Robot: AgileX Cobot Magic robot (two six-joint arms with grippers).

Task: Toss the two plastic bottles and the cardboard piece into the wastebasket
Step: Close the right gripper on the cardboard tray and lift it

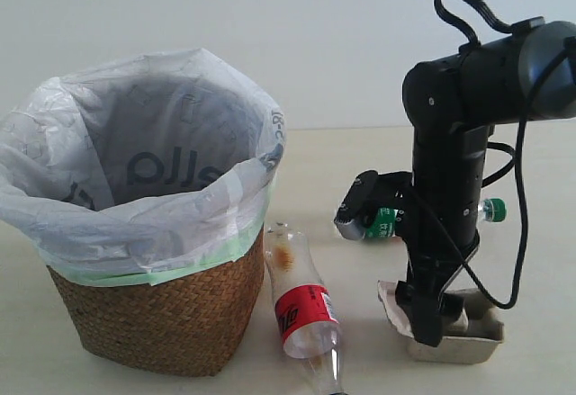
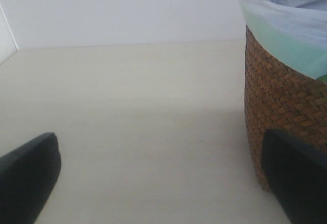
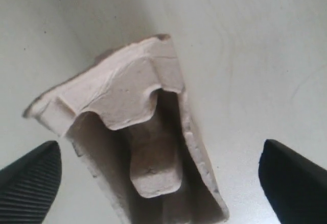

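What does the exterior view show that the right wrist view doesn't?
Exterior only: the wastebasket, the red-label bottle lying beside it, and the green-label bottle partly hidden behind the right arm. Right wrist only: the hollows of the cardboard piece up close, and the fingertips spread wide either side of it. Both: the cardboard piece, with the right gripper over it.

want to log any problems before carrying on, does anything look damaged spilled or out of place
Nothing looks spilled. The red-label bottle lies on its side beside the wastebasket and shows a brownish smear near one end. The cardboard piece has a ragged, torn-looking edge.
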